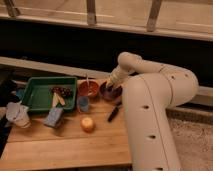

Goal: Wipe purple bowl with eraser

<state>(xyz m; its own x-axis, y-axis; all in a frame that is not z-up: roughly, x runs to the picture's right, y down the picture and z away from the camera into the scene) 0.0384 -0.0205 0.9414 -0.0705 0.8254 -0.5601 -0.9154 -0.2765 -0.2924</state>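
My claw [109,86] is just over the purple bowl [116,94] at the counter's [60,146] far edge; I cannot tell its grip. The green tray [35,96] holds blurred scraps.

No writing, label, brand or number can be read anywhere, neither on the gripper [108,86], which is just over the purple bowl [115,95], nor on that bowl.

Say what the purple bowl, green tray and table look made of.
Purple bowl, with the gripper over it: smooth, even colour, plastic or ceramic, unclear which. Green tray: likely plastic, uniform colour and a moulded rim. Table: wood, with visible plank seams.
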